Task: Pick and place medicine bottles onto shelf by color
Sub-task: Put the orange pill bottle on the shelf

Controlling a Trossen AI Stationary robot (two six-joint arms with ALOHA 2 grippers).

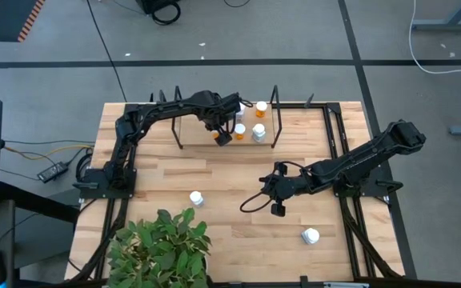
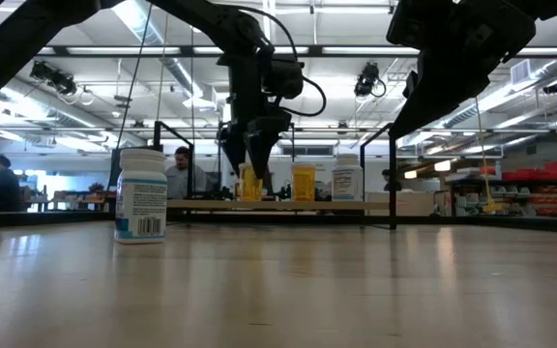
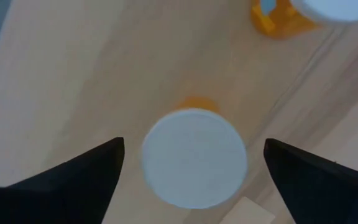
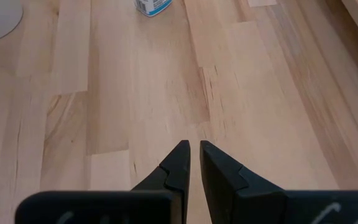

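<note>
Left end effector (image 3: 191, 165) hangs spread wide over an orange bottle (image 3: 194, 155) standing on the shelf (image 1: 194, 132). It should rise straight, clear of the neighbouring bottles. Right end effector (image 4: 193, 155), fingers together, waits in front of the shelf.

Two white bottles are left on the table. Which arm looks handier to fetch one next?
Probably the right. Its gripper hangs shut over the table between both white bottles; the left gripper is open over an orange bottle at the shelf.

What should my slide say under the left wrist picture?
Open left pincer straddles an orange bottle with a white cap.
</note>
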